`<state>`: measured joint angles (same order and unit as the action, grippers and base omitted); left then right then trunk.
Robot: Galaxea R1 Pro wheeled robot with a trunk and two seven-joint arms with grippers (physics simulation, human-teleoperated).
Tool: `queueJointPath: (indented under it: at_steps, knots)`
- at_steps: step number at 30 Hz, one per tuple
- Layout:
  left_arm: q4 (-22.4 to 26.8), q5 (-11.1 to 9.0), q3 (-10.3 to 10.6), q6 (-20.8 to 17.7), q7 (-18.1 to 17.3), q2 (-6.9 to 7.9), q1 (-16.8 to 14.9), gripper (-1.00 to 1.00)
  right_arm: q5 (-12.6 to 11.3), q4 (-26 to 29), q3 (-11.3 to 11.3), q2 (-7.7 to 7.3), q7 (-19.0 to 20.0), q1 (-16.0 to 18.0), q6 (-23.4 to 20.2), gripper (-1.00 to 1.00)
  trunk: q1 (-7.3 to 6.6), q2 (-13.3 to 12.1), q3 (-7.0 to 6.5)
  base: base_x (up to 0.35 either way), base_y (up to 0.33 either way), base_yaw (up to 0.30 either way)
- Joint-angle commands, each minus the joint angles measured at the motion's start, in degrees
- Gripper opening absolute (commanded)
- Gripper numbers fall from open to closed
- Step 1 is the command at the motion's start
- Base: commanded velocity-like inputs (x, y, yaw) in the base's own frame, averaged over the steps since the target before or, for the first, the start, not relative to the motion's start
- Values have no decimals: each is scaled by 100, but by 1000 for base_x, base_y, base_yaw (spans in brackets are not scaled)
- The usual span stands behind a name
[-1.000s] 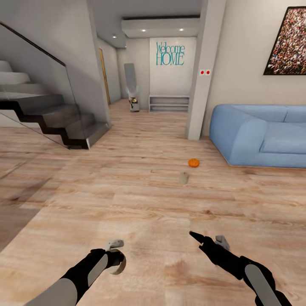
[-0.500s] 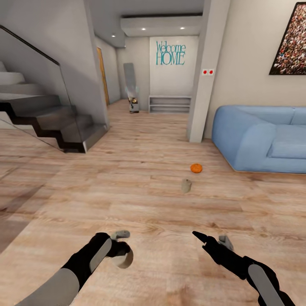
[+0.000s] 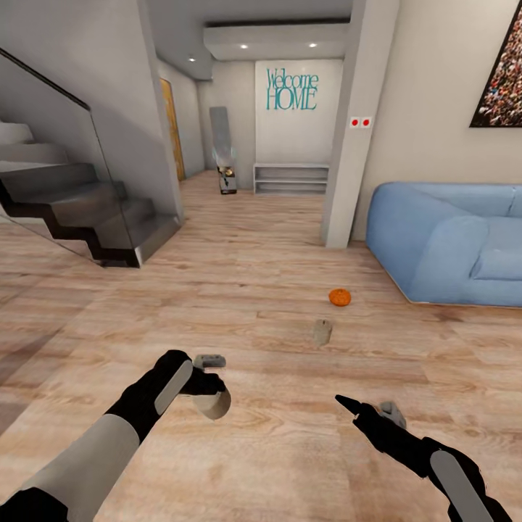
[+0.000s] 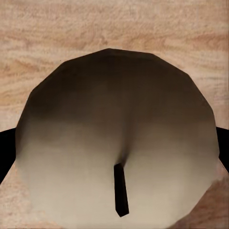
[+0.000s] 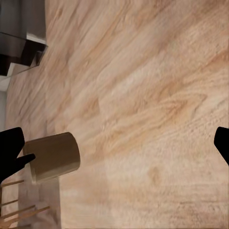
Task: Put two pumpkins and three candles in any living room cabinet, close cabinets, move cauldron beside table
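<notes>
Head view of a living room with a wooden floor [image 3: 254, 449]. The left gripper [image 3: 214, 395] is clenched on a candle [image 3: 217, 404], a stubby grey-brown cylinder held above the floor at the lower left of the picture; the black and grey left arm reaches in from the lower left corner. In the left wrist view the end face of this held candle [image 4: 117, 152] is seen close up, pale at one side and dark at the other, with a short dark wick, and black finger edges show at both sides of it. The right gripper [image 3: 362, 413] is released and holds nothing: in the right wrist view its black fingertips [image 5: 10, 151] stand far apart at opposite edges, bare floor between them. The same view shows the held candle [image 5: 52, 156] on its side, near one fingertip of the right gripper.

A second candle [image 3: 322, 332] stands on the floor ahead of the grippers, well apart from both. A pumpkin [image 3: 339, 296], bright orange and ribbed, lies on the floor just beyond this candle, near the front corner of a blue sofa [image 3: 449, 243]. A staircase [image 3: 72, 210] with a glass side panel rises at the left. A grey pillar [image 3: 359, 123] with two red switches stands between the sofa and a hallway, whose far wall bears teal lettering [image 3: 291, 90] above a low white shelf unit [image 3: 290, 177]
</notes>
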<state>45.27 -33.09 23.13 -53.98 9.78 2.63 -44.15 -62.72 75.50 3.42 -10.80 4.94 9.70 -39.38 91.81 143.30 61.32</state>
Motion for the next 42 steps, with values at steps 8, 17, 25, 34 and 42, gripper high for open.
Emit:
queueJointPath:
  at_steps: [8, 17, 25, 34, 42]
  knots:
    - [25, -66, 22, -41, 51, 3, -14, -100, 21, 16, -14, 21, 50, -2, -18, 100, 2, 2, 5, 339, 0, 0]
    - [26, -66, 16, -35, 43, 9, -14, -100, 459, 111, -53, 49, -22, 4, -42, 100, 2, 2, 5, 339, 0, 0]
    - [34, -61, 22, -34, 42, 9, -13, -100, 892, 601, -30, 60, -1330, 291, -651, 100, 2, 2, 5, 338, -13, 0]
    - [42, -51, 25, -39, 41, 6, -6, -100, 862, 954, -70, 198, -3480, 1305, -1565, 100, 2, 2, 5, 309, -138, 0]
    - [49, -49, 32, -41, 22, 4, -6, -100, 871, 744, -81, 622, -4161, 1562, -1829, 100, 2, 2, 5, 124, -102, 0]
